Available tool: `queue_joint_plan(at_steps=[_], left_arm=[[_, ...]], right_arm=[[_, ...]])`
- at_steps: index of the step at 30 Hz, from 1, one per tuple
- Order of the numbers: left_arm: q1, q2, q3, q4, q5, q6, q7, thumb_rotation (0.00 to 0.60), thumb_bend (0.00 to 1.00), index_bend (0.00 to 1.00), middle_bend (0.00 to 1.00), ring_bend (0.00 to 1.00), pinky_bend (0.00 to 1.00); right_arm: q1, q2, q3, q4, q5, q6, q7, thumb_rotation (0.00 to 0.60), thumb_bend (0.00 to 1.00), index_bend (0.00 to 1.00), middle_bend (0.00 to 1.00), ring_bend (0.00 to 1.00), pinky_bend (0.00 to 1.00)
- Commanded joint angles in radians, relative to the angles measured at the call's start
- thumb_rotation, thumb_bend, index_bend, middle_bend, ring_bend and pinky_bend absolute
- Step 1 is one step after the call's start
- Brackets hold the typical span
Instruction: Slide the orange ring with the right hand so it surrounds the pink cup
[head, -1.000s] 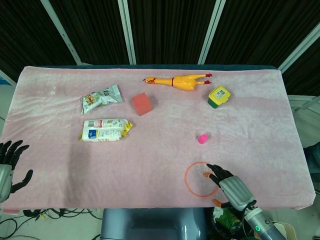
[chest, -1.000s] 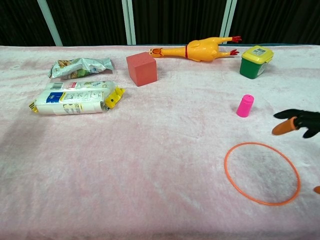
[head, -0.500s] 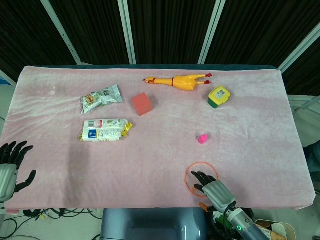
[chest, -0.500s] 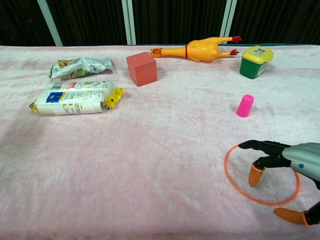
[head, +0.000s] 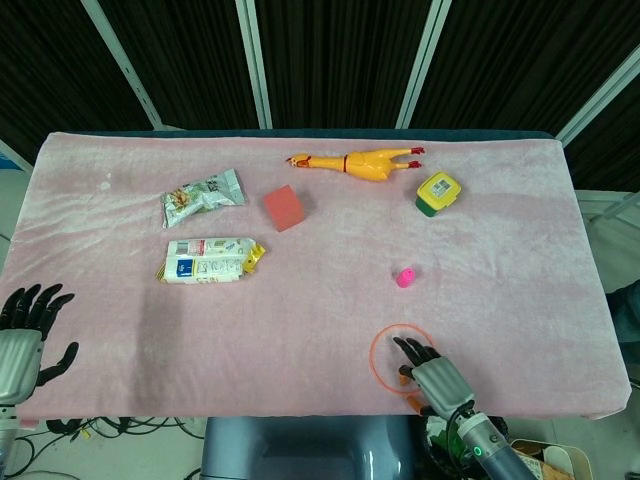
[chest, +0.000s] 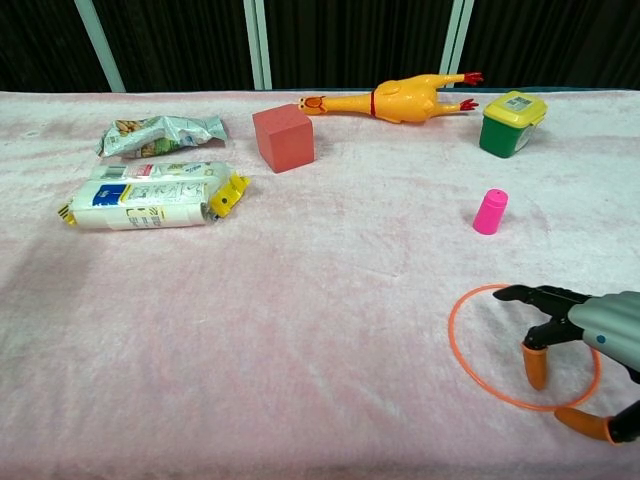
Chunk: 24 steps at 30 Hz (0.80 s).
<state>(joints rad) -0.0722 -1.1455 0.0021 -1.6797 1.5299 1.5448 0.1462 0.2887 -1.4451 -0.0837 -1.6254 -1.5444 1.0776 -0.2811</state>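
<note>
The orange ring (chest: 470, 362) (head: 377, 352) lies flat on the pink cloth near the table's front edge. The pink cup (chest: 490, 211) (head: 405, 277) stands upright farther back, apart from the ring and outside it. My right hand (chest: 580, 345) (head: 430, 375) reaches over the ring from the front right, fingers spread and pointing down inside the ring's circle; an orange-tipped finger (chest: 536, 365) is down at the cloth within it, holding nothing. My left hand (head: 25, 335) hovers open at the front left edge, seen only in the head view.
A rubber chicken (chest: 395, 98), a green and yellow container (chest: 511, 122), a red cube (chest: 283, 137), a snack bag (chest: 155, 134) and a white packet (chest: 150, 196) lie across the back and left. Bare cloth separates ring and cup.
My right hand swept left from the ring's right side to over it, fingers lowering inside the circle, then eased back right. The ring and cup have not moved.
</note>
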Motion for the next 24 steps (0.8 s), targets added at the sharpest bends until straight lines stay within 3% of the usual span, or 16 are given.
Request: queue_joint_plan(at_steps=[1,24], left_arm=[[0.002,-0.001,-0.002,0.001,-0.001,0.002,0.0,0.6,0.33,0.18,0.1,0.0,0.0],[0.009,-0.005,-0.013,0.003,-0.007,-0.004,0.004,0.6,0.33,0.18,0.1,0.0,0.0]], right_arm=[[-0.004,-0.008,-0.002,0.013,0.0,0.009,0.005,0.6,0.27,0.52,0.0,0.03,0.19],[-0.006,-0.029,-0.024,0.055,-0.014,0.022,0.039,0.6,0.31,0.55,0.0,0.03,0.19]])
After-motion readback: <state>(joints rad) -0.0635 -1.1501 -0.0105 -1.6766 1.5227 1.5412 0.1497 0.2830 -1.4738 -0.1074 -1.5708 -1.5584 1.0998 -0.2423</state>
